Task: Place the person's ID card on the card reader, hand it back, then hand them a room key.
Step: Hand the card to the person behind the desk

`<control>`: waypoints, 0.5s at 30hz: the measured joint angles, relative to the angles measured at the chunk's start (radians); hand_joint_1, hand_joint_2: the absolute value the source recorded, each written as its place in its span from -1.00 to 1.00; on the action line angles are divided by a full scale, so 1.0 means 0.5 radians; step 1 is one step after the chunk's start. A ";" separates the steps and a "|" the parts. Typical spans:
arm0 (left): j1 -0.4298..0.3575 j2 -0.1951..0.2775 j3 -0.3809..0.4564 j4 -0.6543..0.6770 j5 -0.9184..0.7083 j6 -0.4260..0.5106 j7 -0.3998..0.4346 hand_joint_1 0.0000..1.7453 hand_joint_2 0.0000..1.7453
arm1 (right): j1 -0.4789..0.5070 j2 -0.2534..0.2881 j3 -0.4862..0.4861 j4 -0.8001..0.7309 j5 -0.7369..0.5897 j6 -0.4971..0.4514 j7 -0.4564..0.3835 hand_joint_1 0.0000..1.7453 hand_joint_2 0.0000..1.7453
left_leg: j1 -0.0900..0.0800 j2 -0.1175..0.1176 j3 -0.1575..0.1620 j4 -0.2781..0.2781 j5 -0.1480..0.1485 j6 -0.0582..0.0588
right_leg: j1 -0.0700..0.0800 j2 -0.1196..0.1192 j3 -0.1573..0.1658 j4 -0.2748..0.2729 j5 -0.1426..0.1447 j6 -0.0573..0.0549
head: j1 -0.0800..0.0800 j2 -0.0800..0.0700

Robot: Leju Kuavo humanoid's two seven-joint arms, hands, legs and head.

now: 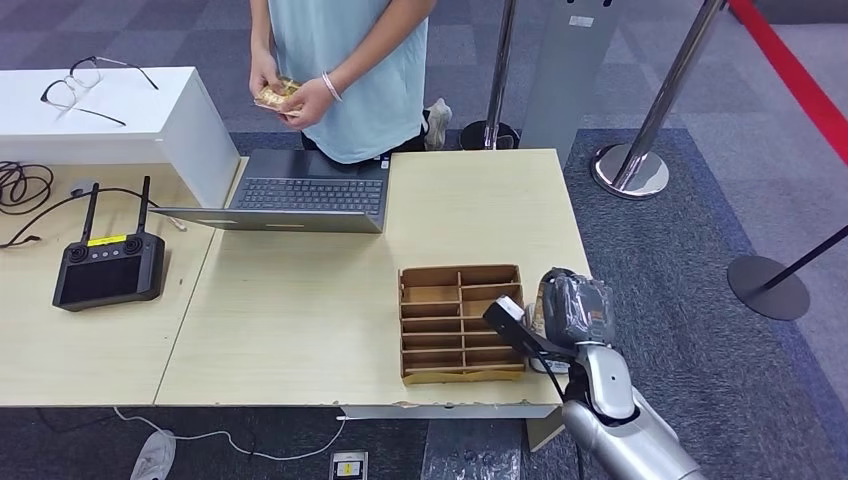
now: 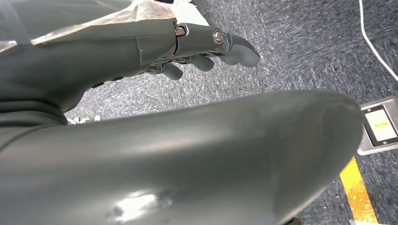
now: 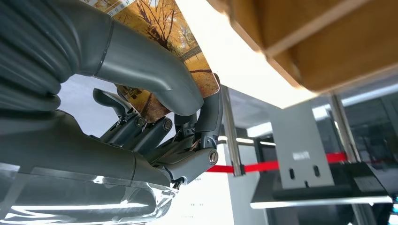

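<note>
My right hand (image 1: 572,306) hovers at the table's right edge, just right of a wooden divided box (image 1: 460,271). In the right wrist view this hand (image 3: 155,117) pinches a card printed with autumn trees (image 3: 169,33) between thumb and fingers, close under the box's wooden wall (image 3: 328,51). Across the table a person (image 1: 350,70) holds a yellowish card (image 1: 277,95) in both hands. My left hand (image 2: 202,47) hangs over grey carpet, fingers loosely apart and holding nothing.
An open laptop (image 1: 300,190) sits at the table's far edge in front of the person. A black controller (image 1: 108,268) with cables lies at the left, behind it a white box (image 1: 110,120) with glasses. Stanchion posts (image 1: 630,165) stand at the right.
</note>
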 joint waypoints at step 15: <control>0.000 0.000 0.000 0.000 -0.003 0.000 -0.037 -1.00 -1.00 | -0.143 -0.018 0.001 -0.276 0.056 0.080 0.008 1.00 1.00 | 0.000 0.000 0.000 0.000 0.000 0.000 | 0.000 0.000 0.000 0.000 0.000 0.000 | 0.000 0.000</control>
